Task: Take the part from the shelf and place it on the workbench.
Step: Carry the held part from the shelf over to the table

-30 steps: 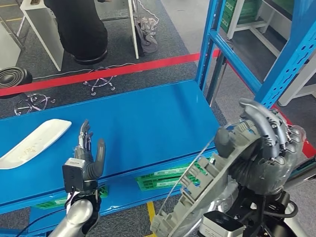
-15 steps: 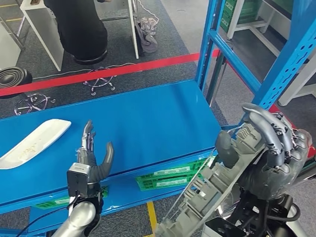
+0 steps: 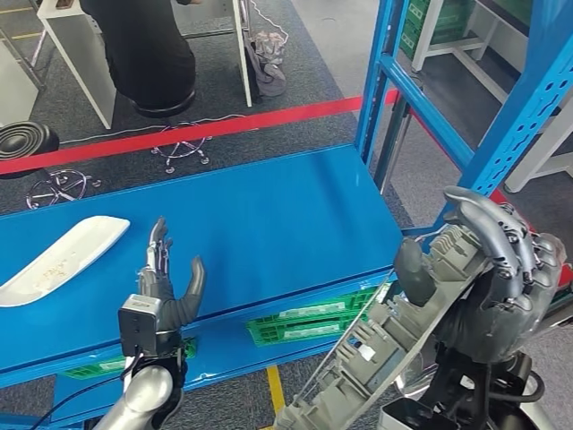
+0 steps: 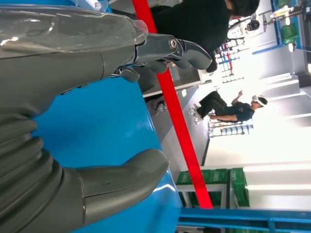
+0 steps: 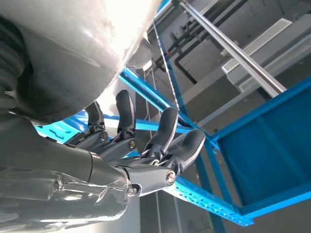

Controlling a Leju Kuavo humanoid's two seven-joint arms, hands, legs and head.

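Nearest you, bottom right, the right hand [image 3: 497,269] is clamped on the part [image 3: 379,349], a long grey ribbed piece in what looks like clear wrap, thumb on one face, fingers [image 5: 163,131] curled over the other; it's off the front edge of the blue shelf [image 3: 270,215]. Left hand [image 3: 162,287] is over the shelf's front lip, fingers apart, holding nothing. Further left on the shelf lies a white curved panel [image 3: 61,255]; beyond, red barrier tape [image 3: 202,130] and a seated person [image 3: 145,54].
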